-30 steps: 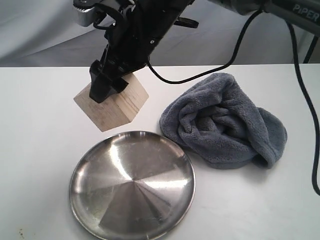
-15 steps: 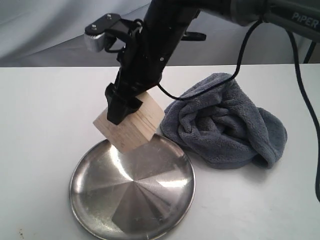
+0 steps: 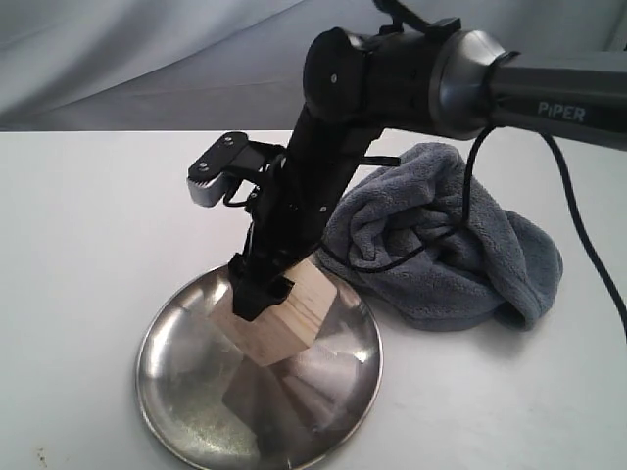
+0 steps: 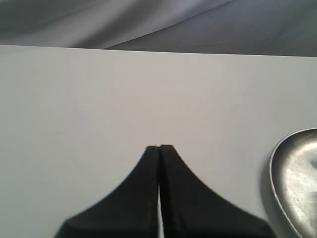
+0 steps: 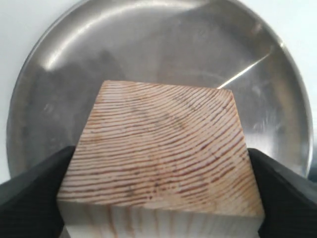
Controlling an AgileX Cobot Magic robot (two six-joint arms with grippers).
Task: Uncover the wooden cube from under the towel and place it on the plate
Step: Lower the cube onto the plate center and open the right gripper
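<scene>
The pale wooden cube hangs tilted just over the middle of the shiny steel plate, whether it touches the dish cannot be told. My right gripper is shut on the cube, one black finger on each side face. The grey-blue towel lies crumpled on the table to the right of the plate, uncovered from the cube. My left gripper is shut on nothing, low over bare table, with the plate's rim off to one side; it does not show in the exterior view.
The right arm reaches across from the upper right, its black cable draped over the towel. White tabletop stretches to the left of the plate. A grey cloth backdrop hangs behind the table.
The right gripper has carried the cube down and to the right, from above the table behind the plate's left rim to low over the plate's middle. The towel has not moved.
</scene>
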